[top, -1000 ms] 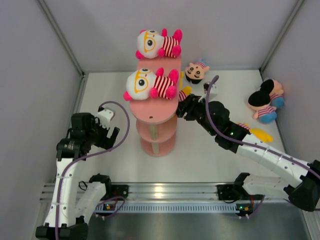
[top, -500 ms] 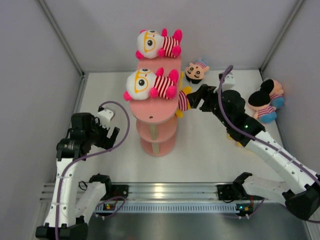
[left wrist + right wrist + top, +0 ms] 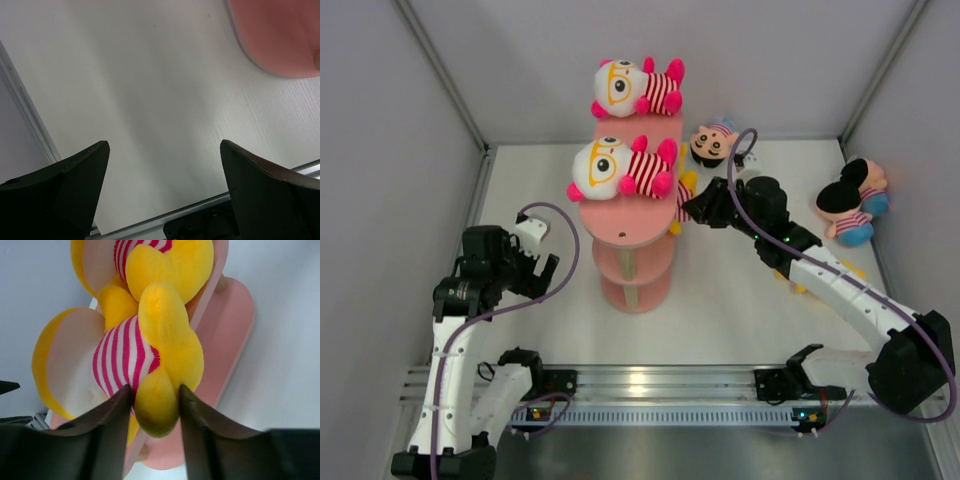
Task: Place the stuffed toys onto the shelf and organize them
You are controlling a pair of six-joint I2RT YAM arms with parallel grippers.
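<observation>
The salmon-pink shelf stands mid-table. Two white-faced stuffed toys with orange glasses lie on top of it, one at the back and one nearer. A yellow stuffed toy in a red-white striped shirt sticks out of the shelf's right side, on a lower tier. My right gripper is at that side. In the right wrist view its jaws press both sides of the yellow toy's limb. My left gripper hangs open left of the shelf, nothing between its fingers.
A black-haired doll lies behind the right gripper near the back wall. Two mouse-eared toys lie at the right wall. A bit of yellow plush shows under the right forearm. Grey walls close three sides.
The right gripper drew back from the shelf with its jaws wider, then came in again and closed on the yellow toy's limb. The left arm has not moved.
</observation>
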